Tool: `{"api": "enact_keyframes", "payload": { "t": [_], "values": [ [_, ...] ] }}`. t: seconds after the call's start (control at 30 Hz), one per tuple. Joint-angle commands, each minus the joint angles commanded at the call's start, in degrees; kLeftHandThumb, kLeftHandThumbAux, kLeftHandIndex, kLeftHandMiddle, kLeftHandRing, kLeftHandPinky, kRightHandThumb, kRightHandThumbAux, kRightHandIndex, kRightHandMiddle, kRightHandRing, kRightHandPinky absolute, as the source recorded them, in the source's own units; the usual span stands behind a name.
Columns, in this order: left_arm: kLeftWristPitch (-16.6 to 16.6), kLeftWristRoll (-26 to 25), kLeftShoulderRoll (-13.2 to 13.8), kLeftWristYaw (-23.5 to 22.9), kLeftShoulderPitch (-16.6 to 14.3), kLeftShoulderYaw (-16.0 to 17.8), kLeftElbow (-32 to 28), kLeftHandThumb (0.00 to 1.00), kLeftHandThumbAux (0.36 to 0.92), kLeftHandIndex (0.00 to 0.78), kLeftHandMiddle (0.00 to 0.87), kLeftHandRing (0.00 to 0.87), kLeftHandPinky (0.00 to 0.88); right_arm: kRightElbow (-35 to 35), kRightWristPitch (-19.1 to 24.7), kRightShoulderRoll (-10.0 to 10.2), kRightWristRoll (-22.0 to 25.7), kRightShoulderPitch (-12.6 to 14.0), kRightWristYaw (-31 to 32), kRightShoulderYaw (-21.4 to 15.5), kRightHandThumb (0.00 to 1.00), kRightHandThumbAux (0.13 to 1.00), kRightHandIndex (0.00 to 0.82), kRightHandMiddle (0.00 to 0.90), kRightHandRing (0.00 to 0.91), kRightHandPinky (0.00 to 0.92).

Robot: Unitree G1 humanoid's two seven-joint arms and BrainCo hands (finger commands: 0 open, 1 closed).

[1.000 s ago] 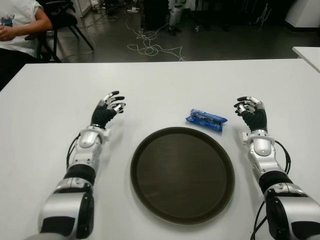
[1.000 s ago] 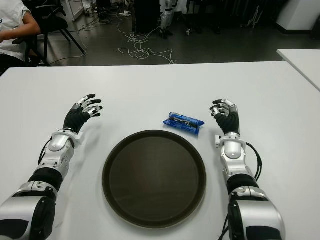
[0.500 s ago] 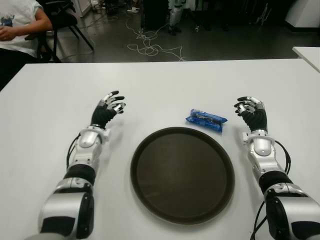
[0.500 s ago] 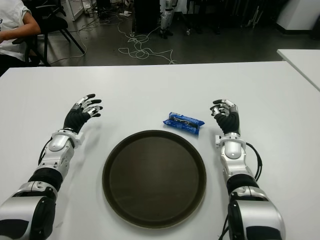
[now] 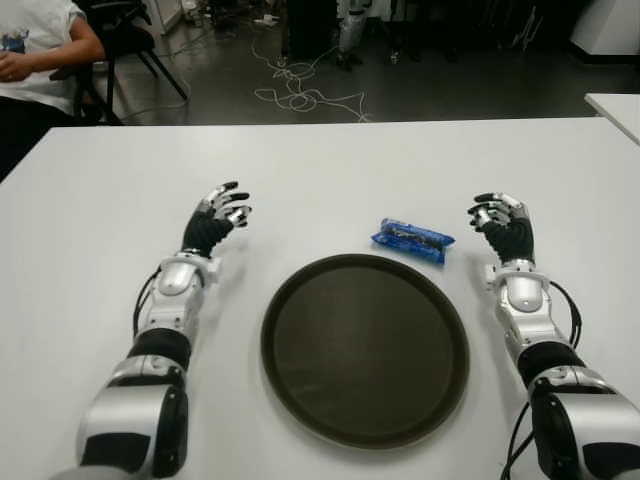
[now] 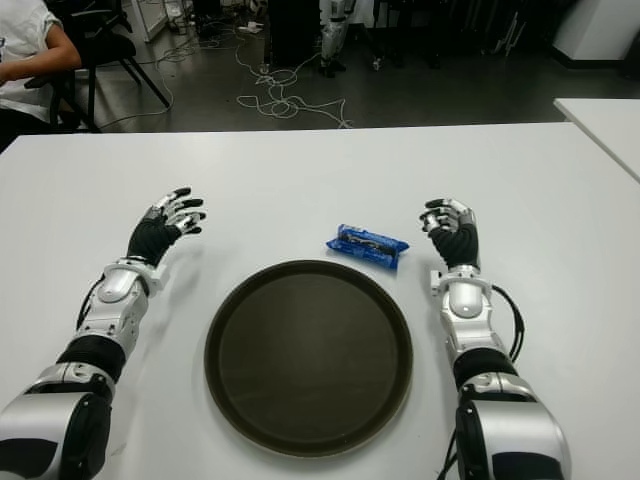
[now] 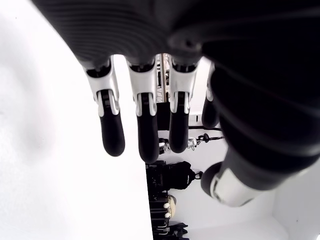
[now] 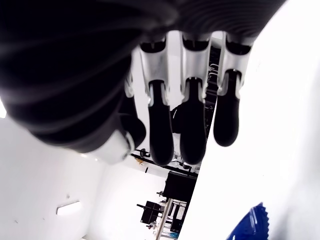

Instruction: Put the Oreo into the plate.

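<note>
At the far left a person (image 5: 35, 45) sits beyond the corner of the white table (image 5: 330, 160), taking no part. Nearer, the left hand (image 5: 212, 222) shows to the left of the plate, its fingers (image 7: 142, 130) loosely spread and holding nothing; it looks idle. In the middle lies the round dark plate (image 5: 300, 300), with nothing in it. Just beyond its far right rim, close to the edge but on the bare table, lies the Oreo packet (image 5: 412, 239), a small blue wrapper set slightly askew. To the right of the packet, a little apart from it, is the right hand (image 5: 503, 224), fingers (image 8: 192, 135) gently curled yet relaxed and gripping nothing; its wrist view catches only a blue corner of the wrapper. So nothing of the task is done as yet: reaching, grasping, lifting and setting the packet down inside the plate all remain, and the right hand seems best placed for it
</note>
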Motion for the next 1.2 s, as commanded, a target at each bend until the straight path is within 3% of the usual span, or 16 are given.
{"api": "enact_keyframes", "payload": {
  "t": [1.2],
  "values": [
    [-0.4, 0.0, -0.3, 0.7, -0.2, 0.6, 0.5, 0.535, 0.781, 0.174, 0.250, 0.270, 0.310, 0.0, 0.1, -0.2, -0.8, -0.1, -0.9, 0.5, 0.681, 0.729, 0.419, 0.521, 0.530, 0.528]
  ]
}}
